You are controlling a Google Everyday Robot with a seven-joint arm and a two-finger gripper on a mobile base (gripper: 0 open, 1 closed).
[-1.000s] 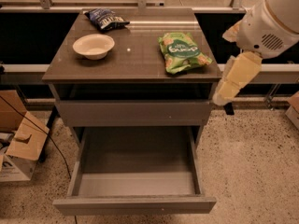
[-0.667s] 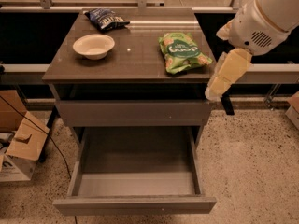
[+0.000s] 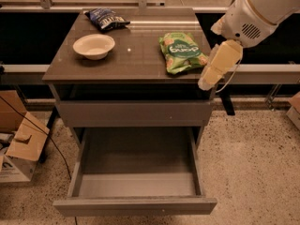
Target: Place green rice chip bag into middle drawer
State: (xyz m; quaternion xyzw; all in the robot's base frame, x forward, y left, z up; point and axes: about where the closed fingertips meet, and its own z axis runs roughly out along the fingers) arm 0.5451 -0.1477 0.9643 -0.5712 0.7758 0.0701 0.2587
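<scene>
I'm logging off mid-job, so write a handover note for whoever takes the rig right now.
Claw: hangs at the right edge of the table, beside the green bag, not touching it.
Green bag: lies on the table, right side.
Drawer: pulled open, bag not in it.
Done: drawer open.
Left: grasp the bag, carry it down into the drawer, release.

The white arm (image 3: 253, 13) reaches in from the upper right. Its cream gripper (image 3: 206, 82) angles down-left and hangs at the front-right corner of the bench (image 3: 140, 55), just off its right edge.
</scene>
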